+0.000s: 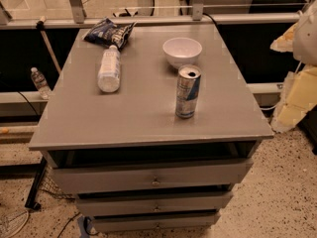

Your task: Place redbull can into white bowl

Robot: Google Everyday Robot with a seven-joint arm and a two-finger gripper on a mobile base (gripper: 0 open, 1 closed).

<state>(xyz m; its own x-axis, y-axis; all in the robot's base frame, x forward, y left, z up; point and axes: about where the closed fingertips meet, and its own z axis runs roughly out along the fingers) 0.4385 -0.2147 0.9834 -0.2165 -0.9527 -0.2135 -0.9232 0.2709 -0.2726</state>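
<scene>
The redbull can (187,91) stands upright on the grey table top, right of centre, with its shiny pull-tab top showing. The white bowl (182,51) sits upright and empty just behind the can, a short gap between them. My open gripper is in view at the right edge. A white rounded part (306,36), perhaps of my arm, also shows at the right edge, above and well to the right of the can and the bowl.
A clear plastic bottle with a white cap (109,69) lies on its side at the left. A dark blue chip bag (110,32) lies behind it. The grey drawer cabinet (153,175) has its edges close by. My gripper's yellow fingers are at the right.
</scene>
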